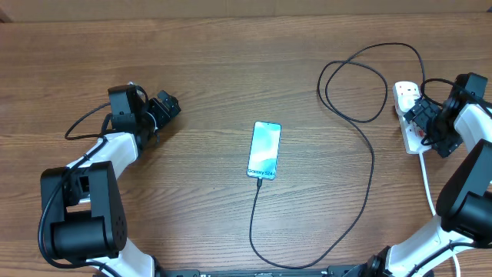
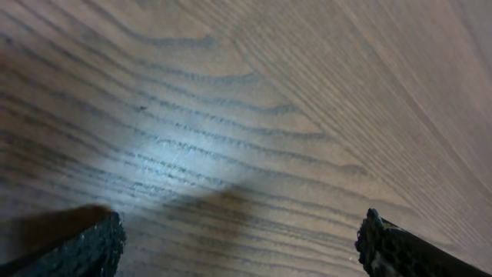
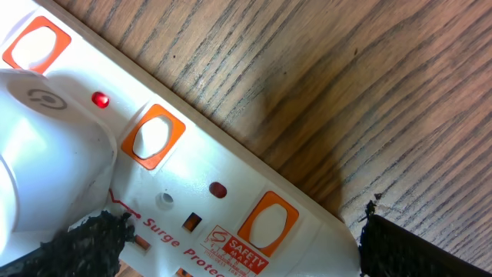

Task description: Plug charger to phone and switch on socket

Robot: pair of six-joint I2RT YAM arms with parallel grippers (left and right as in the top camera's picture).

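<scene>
The phone (image 1: pixel 264 150) lies flat mid-table with its screen lit. The charger (image 1: pixel 367 181), a thin black cable, leaves the phone's lower edge, curves right and loops up to the socket (image 1: pixel 408 121). In the right wrist view the socket (image 3: pixel 231 192) is a white strip with orange-framed switches and one lit red lamp (image 3: pixel 100 99). My right gripper (image 3: pixel 238 246) hangs open just above it, one finger on each side. A white plug body (image 3: pixel 46 154) sits in the strip. My left gripper (image 2: pixel 242 242) is open over bare wood, far left of the phone (image 1: pixel 163 109).
A thick white cord (image 1: pixel 425 181) runs from the socket toward the front edge by the right arm. The cable's big loop (image 1: pixel 354 85) lies left of the socket. Both arm bases stand at the front corners.
</scene>
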